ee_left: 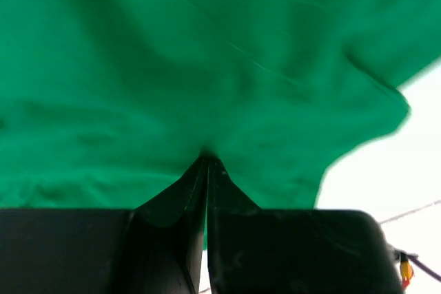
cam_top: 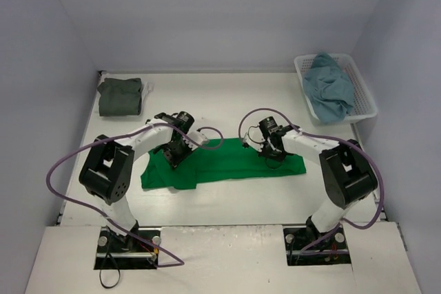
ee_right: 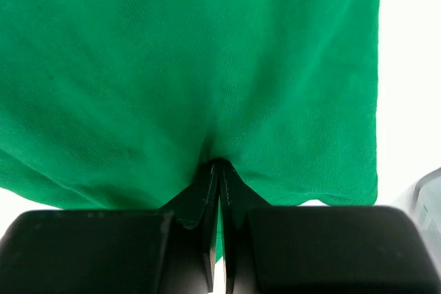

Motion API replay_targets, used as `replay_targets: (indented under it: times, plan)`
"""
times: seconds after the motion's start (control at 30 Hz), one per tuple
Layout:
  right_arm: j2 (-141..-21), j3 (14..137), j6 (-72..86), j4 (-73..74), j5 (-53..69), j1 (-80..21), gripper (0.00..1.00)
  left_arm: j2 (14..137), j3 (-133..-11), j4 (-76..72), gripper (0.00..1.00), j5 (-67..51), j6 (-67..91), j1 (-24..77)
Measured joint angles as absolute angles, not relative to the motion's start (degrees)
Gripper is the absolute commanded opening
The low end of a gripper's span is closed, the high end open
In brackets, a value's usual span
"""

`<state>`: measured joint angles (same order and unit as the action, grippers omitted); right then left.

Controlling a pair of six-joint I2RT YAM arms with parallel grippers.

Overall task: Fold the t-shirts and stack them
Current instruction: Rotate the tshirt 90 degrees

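Grips the bright green t-shirt (cam_top: 227, 164), spread across mid-frame on the worktop (cam_top: 227, 101), with left gripper (cam_top: 175, 152) and right gripper (cam_top: 271, 154) both clenched on thin cloth pinches; risks one pinch slipping under uneven pull, skewing the fold.

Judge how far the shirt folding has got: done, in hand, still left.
Done: the olive-grey shirt lies folded, far left. In hand: left claw and right claw are both shut on the green shirt. Left: the blue shirt sits crumpled in the basket.
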<state>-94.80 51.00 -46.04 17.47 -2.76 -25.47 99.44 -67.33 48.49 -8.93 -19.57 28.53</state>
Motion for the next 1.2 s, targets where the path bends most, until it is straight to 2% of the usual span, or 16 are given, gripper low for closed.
replay_targets:
  times: [0.37, 0.7, 0.87, 1.2]
  plan:
    - [-94.41, 50.46, -46.28, 16.84, -2.50, -25.47, 0.00, 108.53, -73.89, 47.42, 0.00, -11.18, -16.25, 22.59]
    - [-92.75, 49.71, -46.98, 19.20, 0.40, -27.35, 0.00, 118.76, -89.52, 49.71, 0.00, -15.88, -14.28, 16.62]
    - [-90.43, 49.50, -46.81, 21.15, 2.37, -33.63, 0.00, 126.06, -101.65, 50.78, 0.00, -16.03, -13.98, 16.38]
    - [-88.49, 49.50, -42.48, 22.22, 4.99, -52.47, 0.00, 142.12, -129.38, 53.10, 0.03, -15.25, -12.95, 16.69]
